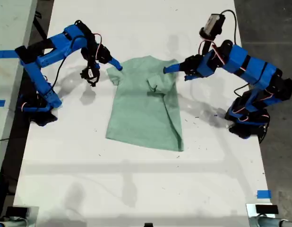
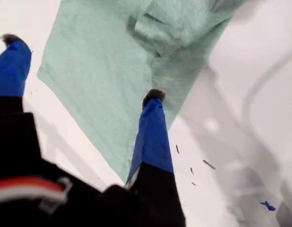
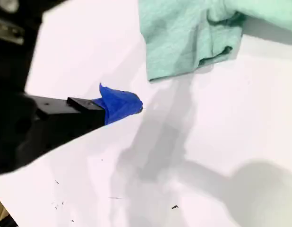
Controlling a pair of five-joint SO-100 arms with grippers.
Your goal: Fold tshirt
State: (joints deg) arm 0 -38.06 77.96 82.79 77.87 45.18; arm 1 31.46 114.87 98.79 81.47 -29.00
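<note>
The pale mint-green tshirt (image 1: 143, 106) lies flat mid-table, collar towards the far edge. Its side on the exterior view's right is folded inward, leaving a small bunched flap (image 1: 154, 85). My first gripper (image 1: 167, 70) is on the arm at the exterior view's right. It hovers open over that folded edge, holding nothing. One fingertip (image 2: 153, 94) is above the tshirt (image 2: 103, 71) and the other is off the cloth. My second gripper (image 1: 115, 65), on the other arm, is over bare table beside the sleeve (image 3: 184, 42). Only one fingertip (image 3: 122, 104) shows.
The white table (image 1: 136, 179) extends well past the shirt on all sides. Both arm bases stand near the table's side edges (image 1: 39, 106) (image 1: 247, 123). A blue tape piece (image 1: 263, 194) marks the near corner at the exterior view's right. Dark floor lies beyond the edges.
</note>
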